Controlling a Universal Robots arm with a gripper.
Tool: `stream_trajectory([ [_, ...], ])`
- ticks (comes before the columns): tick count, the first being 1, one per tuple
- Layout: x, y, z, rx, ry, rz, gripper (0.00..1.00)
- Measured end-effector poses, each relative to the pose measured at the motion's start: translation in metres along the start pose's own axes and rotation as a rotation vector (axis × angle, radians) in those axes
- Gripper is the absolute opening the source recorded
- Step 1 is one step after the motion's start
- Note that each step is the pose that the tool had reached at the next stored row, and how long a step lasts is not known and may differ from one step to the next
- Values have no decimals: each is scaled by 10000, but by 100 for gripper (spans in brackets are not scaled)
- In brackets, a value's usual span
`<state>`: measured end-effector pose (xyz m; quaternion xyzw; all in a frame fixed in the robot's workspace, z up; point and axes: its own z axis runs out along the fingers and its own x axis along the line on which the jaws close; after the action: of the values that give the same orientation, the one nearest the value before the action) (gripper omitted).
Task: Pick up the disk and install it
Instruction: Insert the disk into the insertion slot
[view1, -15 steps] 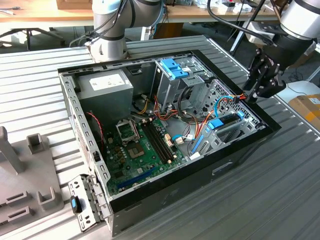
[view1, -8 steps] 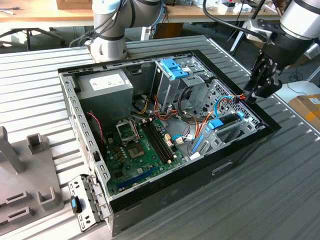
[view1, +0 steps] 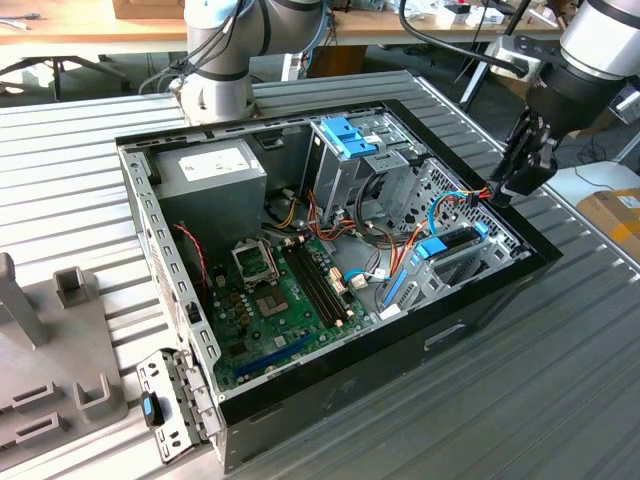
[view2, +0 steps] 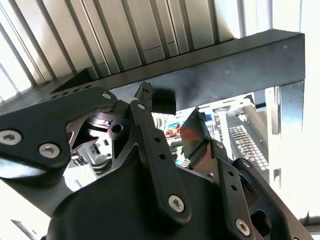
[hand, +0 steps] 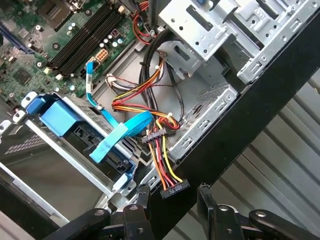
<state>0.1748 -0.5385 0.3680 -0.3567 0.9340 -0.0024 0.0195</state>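
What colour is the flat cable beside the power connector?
Light blue; the flat cable shows best in the first wrist view.

This is a robotics lab or workshop. An open computer case (view1: 400, 370), its circuit board (view1: 270, 300) and wiring laid bare, lies on a ribbed metal table (view1: 560, 400), and a robot arm's base (view1: 215, 95) stands at eleven o'clock from the case in the exterior view. Grey holding fixtures (view1: 50, 350) sit at eight o'clock, wooden desks (view1: 90, 22) run along the far edge at twelve, and a cardboard box (view1: 612, 215) rests at three.
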Motion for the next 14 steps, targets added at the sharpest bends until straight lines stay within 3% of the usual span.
stream_trajectory([
  [3, 0, 0, 0, 31, 19, 674, 50],
  [11, 0, 0, 0, 93, 59, 1818, 50],
  [14, 0, 0, 0, 136, 88, 2568, 50],
])
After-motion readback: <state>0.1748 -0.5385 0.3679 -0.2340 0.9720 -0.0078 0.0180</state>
